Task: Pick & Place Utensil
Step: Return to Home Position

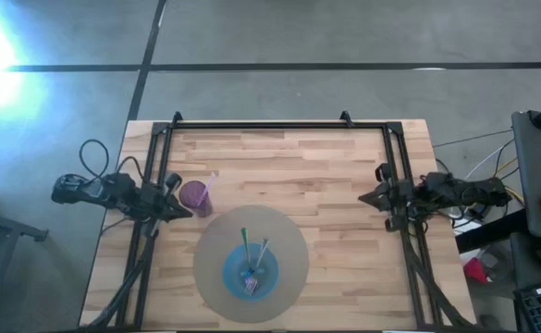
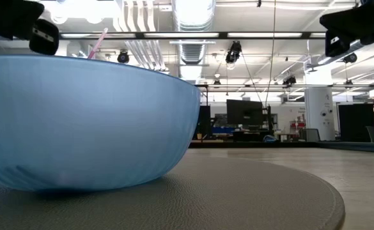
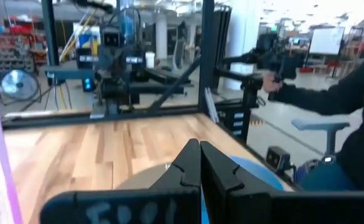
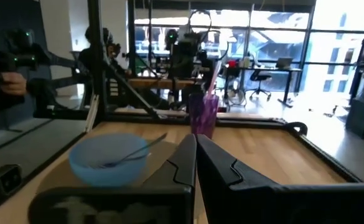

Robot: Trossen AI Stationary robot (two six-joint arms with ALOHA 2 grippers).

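Now, the left arm (image 1: 131, 194) and right arm (image 1: 436, 192) sit at opposite sides of the counter (image 1: 344, 166). Each wrist view shows that arm's jaws closed tip to tip, with nothing between them.

The fork (image 1: 262, 252) and spoon (image 1: 245, 240) both stand in the bowl (image 1: 233, 276), which sits on the round mat (image 1: 215, 240). Their handles lean out toward the far rim. The cup (image 1: 194, 194) stands just off the mat's upper left, close by the left jaws.

Handling, as we judge it:
- Fork: stiff, thin, smooth metal and light. It is likely to slip or swivel if pinched near one end.
- Spoon: its teal handle looks like plastic, so probably lighter.
- We would take either one on the raised part of the handle, across its flat faces, above the rim.
- Bowl: looks like thin plastic, so a sideways pull could drag or tip it. We would lift along the handle's line.

What each view adds:
- High view: gives the full layout and shows both utensils inside the bowl.
- Low view: the bowl (image 2: 78, 121) fills about the left half of the view and its wall hides the contents. Only the straw (image 2: 97, 43) shows above the rim.
- Right wrist view: shows the fork (image 4: 129, 152) lying aslant across the bowl (image 4: 91, 168), with the cup (image 4: 203, 115) behind it.
- Left wrist view: a person's sleeve (image 3: 350, 93) shows beyond the counter, which the high view does not catch.
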